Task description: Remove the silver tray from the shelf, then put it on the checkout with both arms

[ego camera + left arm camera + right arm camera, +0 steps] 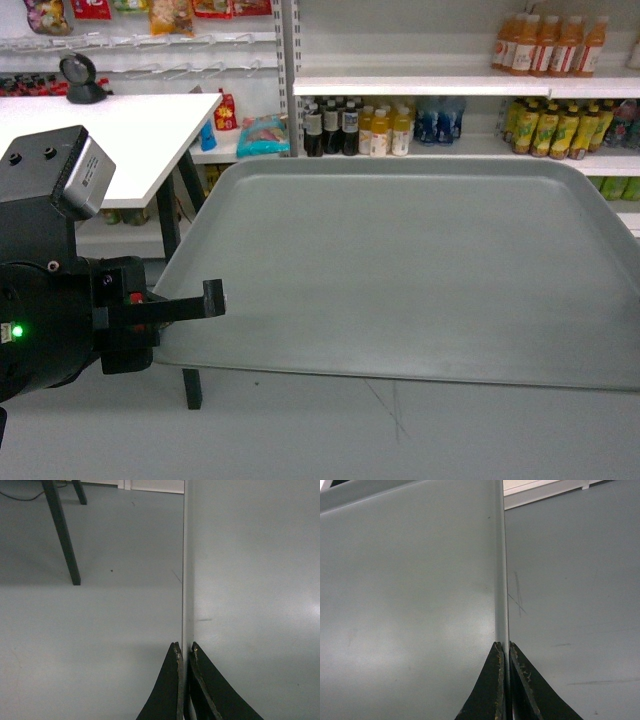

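The silver tray (400,270) hangs level in the air above the grey floor and fills most of the head view. My left gripper (214,298) is shut on its left rim. In the left wrist view the gripper (184,648) pinches the thin rim, with the tray (250,580) to its right. My right gripper (503,645) is shut on the opposite rim, with the tray (410,605) to its left; it is outside the head view. The checkout (130,130), a white counter with a black round scanner (82,78), stands at the left. The shelf (420,86) is behind the tray.
Bottles of drinks (360,128) line the white shelf boards behind the tray, and snack packets (170,15) hang at the top left. The checkout's dark legs (190,385) (62,530) stand on the floor close to the tray's left corner.
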### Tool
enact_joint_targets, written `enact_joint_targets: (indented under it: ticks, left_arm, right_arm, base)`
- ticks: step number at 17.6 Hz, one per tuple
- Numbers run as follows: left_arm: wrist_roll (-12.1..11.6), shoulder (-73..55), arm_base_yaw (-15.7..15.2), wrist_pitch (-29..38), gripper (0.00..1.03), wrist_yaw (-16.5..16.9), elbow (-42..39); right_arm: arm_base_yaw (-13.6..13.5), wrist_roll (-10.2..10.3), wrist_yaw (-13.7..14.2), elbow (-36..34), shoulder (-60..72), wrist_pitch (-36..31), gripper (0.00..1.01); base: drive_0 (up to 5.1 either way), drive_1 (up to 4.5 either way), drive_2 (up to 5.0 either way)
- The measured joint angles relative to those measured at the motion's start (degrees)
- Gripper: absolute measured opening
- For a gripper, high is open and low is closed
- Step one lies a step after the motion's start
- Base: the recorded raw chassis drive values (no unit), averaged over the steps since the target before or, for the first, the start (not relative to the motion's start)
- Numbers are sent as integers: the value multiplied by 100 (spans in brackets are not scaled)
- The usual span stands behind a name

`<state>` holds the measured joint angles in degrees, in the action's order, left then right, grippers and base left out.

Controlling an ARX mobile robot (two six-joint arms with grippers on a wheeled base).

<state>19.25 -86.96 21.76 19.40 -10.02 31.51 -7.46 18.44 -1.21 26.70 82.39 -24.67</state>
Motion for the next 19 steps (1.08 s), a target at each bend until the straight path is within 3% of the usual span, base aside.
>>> enact_joint_targets:
  ticks: [18, 19]
  left_arm:
    - [0, 0, 0, -7, 2, -2, 0]
    - [0, 0, 0, -20, 2, 0, 0]
  right_arm:
    - [-2, 0, -4, 0, 0, 11, 2]
    - [0, 2, -2, 0, 0, 33, 2]
  base:
    - [0, -432, 432]
    - [-494, 247, 247]
